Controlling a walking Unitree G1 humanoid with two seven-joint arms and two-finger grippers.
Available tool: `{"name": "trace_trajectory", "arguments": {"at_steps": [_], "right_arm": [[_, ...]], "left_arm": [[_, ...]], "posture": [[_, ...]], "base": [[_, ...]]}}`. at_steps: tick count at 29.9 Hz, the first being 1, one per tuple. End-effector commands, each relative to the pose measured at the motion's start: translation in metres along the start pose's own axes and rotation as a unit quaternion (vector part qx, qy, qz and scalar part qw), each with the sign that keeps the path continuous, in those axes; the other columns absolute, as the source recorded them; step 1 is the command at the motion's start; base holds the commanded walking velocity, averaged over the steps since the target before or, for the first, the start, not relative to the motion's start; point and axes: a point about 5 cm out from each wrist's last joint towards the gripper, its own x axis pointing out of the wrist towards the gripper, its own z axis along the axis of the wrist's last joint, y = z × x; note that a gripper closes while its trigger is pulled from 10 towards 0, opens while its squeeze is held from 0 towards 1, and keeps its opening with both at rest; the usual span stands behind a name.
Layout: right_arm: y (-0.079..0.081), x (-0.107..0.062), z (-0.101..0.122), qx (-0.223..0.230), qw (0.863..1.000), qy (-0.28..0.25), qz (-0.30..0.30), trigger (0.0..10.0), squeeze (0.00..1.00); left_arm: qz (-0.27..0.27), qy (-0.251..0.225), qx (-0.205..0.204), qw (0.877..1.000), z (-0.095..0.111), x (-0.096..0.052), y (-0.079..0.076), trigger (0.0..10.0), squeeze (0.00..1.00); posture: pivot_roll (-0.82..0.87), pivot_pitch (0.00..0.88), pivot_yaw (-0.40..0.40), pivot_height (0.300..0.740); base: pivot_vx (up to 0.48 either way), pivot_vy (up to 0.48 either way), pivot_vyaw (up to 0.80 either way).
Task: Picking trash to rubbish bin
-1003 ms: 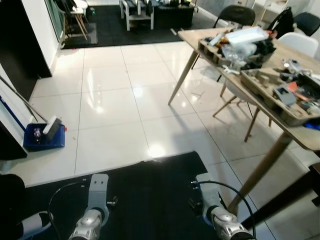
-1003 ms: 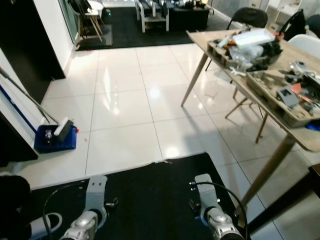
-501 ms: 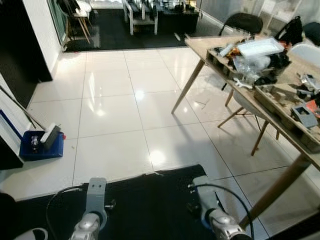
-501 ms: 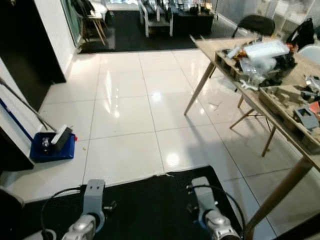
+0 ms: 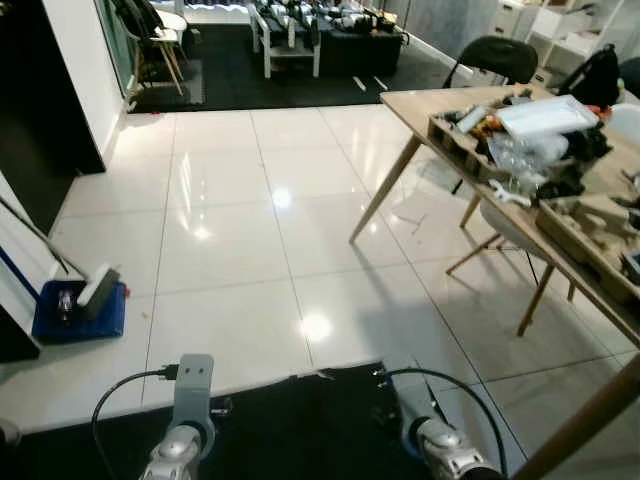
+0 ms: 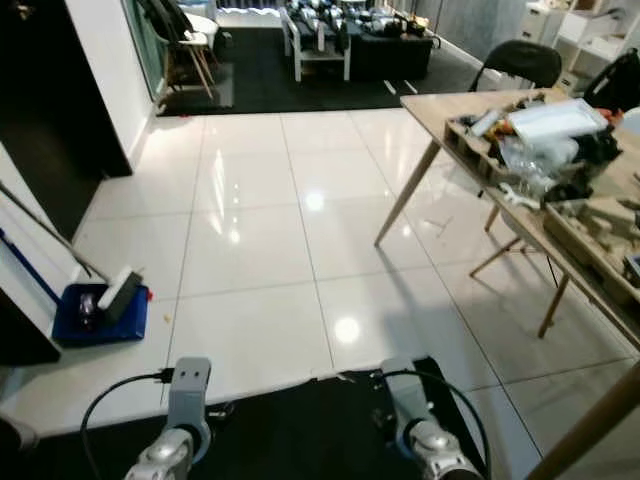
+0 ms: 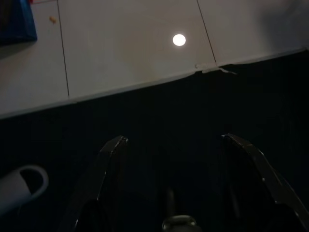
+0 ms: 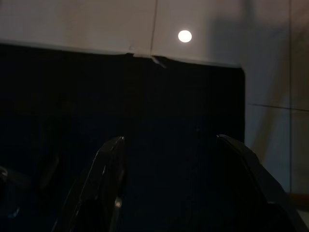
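My left gripper (image 7: 174, 139) hangs open over a black floor mat (image 7: 159, 111), with nothing between its fingers. My right gripper (image 8: 170, 139) is likewise open and empty above the same mat (image 8: 145, 96). Both silver arms, the left arm (image 5: 190, 400) and the right arm (image 5: 432, 445), hang low at the front of the eye views. A tiny orange speck (image 7: 52, 19) lies on the white tiles beyond the mat. A blue dustpan-like tray (image 5: 78, 310) holding a white object and a small dark one sits on the floor at the left.
A wooden table (image 5: 430, 105) with cluttered trays stands at the right, with chairs (image 5: 495, 55) behind it. White tiled floor (image 5: 250, 220) stretches ahead to a dark rug with white furniture (image 5: 285, 30). A dark doorway (image 5: 30, 110) is at the left.
The whole picture has shifted: the camera now takes in more tiled floor and less black mat, and the table sits further right. Both arms hang as before.
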Motion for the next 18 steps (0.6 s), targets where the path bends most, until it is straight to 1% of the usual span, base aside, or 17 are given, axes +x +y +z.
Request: {"name": "trace_trajectory", "arguments": {"at_steps": [1, 18], "right_arm": [[0.0055, -0.0013, -0.0096, 0.007, 1.000, 0.015, 0.004, 10.0, 0.00], [0.0116, -0.0006, -0.0110, 0.009, 1.000, 0.020, 0.007, 10.0, 0.00]], "left_arm": [[0.000, 0.010, 0.004, 1.000, -0.0048, -0.0013, 0.0017, 10.0, 0.00], [0.005, 0.012, 0.012, 1.000, -0.0048, -0.0022, 0.0087, 10.0, 0.00]], "posture": [[-0.05, 0.041, -0.027, 0.740], [-0.05, 0.039, -0.015, 0.740]], "base": [[0.356, 0.000, -0.63], [0.353, 0.000, -0.80]]}}
